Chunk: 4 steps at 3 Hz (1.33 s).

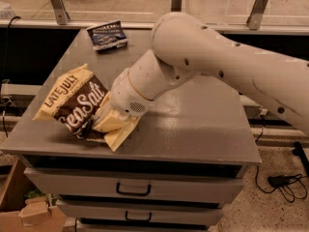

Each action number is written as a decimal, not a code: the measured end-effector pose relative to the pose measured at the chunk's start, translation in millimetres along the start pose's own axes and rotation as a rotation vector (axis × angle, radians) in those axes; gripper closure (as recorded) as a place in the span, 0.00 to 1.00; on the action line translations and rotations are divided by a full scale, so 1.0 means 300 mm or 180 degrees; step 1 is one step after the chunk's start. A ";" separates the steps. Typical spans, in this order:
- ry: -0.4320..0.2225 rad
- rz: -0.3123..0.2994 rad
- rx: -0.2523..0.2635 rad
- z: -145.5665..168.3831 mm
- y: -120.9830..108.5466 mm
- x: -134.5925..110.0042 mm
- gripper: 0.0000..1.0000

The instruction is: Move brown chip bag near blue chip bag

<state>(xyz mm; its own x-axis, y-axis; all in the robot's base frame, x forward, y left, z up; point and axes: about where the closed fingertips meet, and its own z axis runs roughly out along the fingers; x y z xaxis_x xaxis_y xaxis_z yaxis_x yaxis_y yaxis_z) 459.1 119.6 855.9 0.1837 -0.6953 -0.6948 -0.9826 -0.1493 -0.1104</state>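
Note:
The brown chip bag (72, 103), crinkled dark brown and cream with white "Sea Salt" lettering, is at the front left of the grey cabinet top (193, 129). My gripper (105, 123) is at the bag's right end, mostly hidden under my white wrist. It is shut on the bag's cream lower end and holds that end tilted up off the surface. The bag's left corner rests near the front left edge. The blue chip bag (107, 35), small and flat, lies at the far left back of the top, well apart from the brown bag.
My white arm (227, 66) crosses the top from the right. The cabinet has drawers (130, 190) in front. A cardboard box (24, 211) stands on the floor at lower left. Cables (282, 182) lie on the floor at right. A railing runs behind the cabinet.

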 end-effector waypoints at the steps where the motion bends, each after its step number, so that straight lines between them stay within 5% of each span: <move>1: 0.0000 -0.0002 0.0000 0.000 0.001 -0.001 1.00; 2: 0.0048 -0.0135 0.0267 -0.038 -0.067 -0.005 1.00; 3: 0.0165 -0.0238 0.0556 -0.126 -0.228 0.009 1.00; 4: 0.0321 -0.0361 0.1008 -0.320 -0.422 -0.032 1.00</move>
<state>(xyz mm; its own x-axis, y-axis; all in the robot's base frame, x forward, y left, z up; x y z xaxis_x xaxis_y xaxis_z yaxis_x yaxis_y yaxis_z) 584.5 77.6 944.9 0.2784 -0.7551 -0.5936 -0.9125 -0.0150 -0.4089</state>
